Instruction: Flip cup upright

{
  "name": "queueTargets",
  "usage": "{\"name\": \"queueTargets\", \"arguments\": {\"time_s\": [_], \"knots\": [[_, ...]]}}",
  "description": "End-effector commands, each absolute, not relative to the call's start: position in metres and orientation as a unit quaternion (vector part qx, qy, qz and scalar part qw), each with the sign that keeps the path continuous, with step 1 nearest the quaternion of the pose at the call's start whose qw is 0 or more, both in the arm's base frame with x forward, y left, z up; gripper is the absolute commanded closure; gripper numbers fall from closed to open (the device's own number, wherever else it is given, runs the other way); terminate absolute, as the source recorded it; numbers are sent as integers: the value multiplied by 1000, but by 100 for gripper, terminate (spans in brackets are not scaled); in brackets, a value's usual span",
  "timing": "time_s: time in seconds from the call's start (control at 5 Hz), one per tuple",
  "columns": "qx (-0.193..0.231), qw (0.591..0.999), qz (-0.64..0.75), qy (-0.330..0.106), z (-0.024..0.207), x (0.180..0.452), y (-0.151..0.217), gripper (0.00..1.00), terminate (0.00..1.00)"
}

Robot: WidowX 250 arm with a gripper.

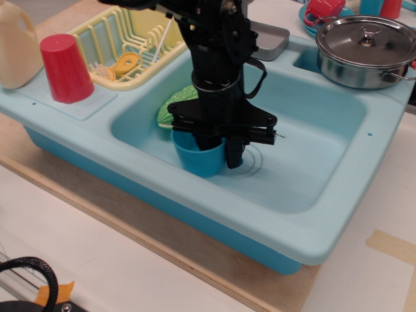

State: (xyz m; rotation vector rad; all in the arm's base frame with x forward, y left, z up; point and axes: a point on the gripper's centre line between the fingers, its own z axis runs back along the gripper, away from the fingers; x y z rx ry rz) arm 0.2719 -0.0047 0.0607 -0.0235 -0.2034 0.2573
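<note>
Now the cup [197, 158] upright in the sink [312, 162], rim under the hand [221, 144].

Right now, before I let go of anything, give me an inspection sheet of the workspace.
Surface: pale blue sink on a wooden board; basin bare right of the arm.
Job's things: blue cup in the basin, mouth up, about upright.
Clutter: green item behind the cup; red cup upside down on the left ledge; yellow rack; cream jug; lidded pot.
Hand: the hand is at the cup's rim, one finger outside it; grip is opening on the cup.
Cables: black loop on the arm; black cable at bottom left.
Surroundings: tape on the tabletop, right.
</note>
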Motion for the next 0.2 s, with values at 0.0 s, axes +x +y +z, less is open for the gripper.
{"name": "queueTargets", "arguments": {"time_s": [0.0], "knots": [[-12, 984, 133, -114, 68, 276, -1, 0, 100]]}}
